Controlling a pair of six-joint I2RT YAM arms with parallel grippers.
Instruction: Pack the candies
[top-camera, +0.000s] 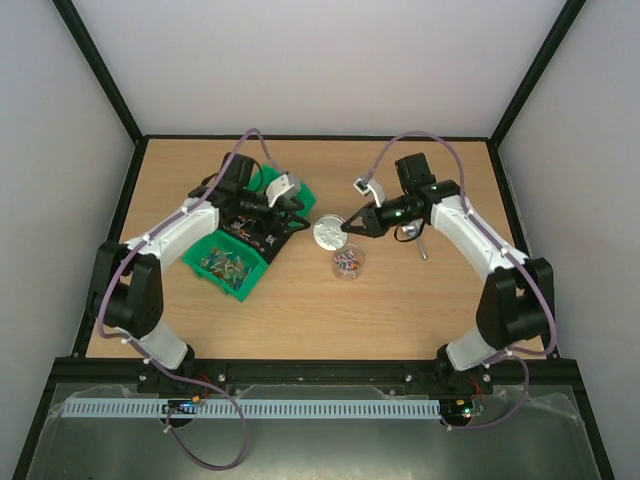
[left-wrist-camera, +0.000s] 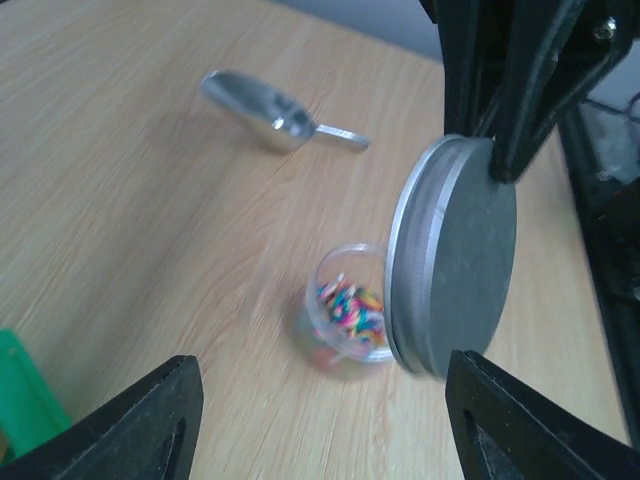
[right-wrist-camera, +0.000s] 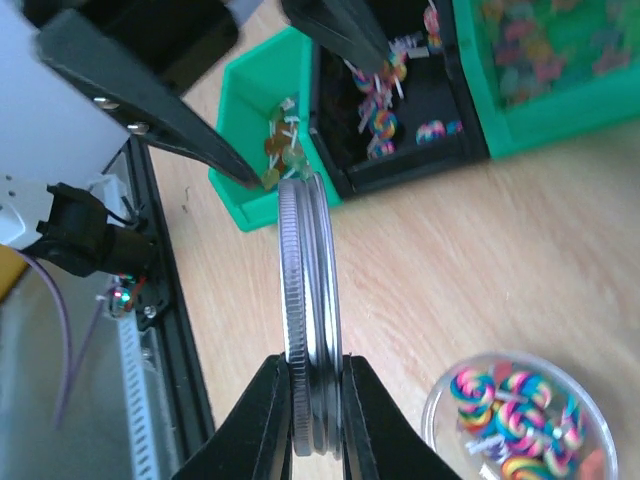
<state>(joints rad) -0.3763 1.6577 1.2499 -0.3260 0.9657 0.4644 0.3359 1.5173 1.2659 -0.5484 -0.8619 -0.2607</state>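
Note:
A small clear jar (top-camera: 348, 262) holds swirl-coloured candies (right-wrist-camera: 515, 420) and stands open on the table; it also shows in the left wrist view (left-wrist-camera: 345, 312). My right gripper (top-camera: 346, 228) is shut on the round silver lid (top-camera: 327, 232), holding it on edge just left of and above the jar. The lid shows edge-on between my fingers in the right wrist view (right-wrist-camera: 312, 330) and beside the jar in the left wrist view (left-wrist-camera: 455, 255). My left gripper (top-camera: 303, 217) is open and empty, facing the lid over the edge of the bins. More candies (top-camera: 226, 265) lie in the green bins.
Green bins (top-camera: 262, 272) with a black tray (top-camera: 268, 240) sit under the left arm; they also show in the right wrist view (right-wrist-camera: 237, 175). A metal scoop (top-camera: 412, 234) lies on the table under the right arm, seen too in the left wrist view (left-wrist-camera: 262, 104).

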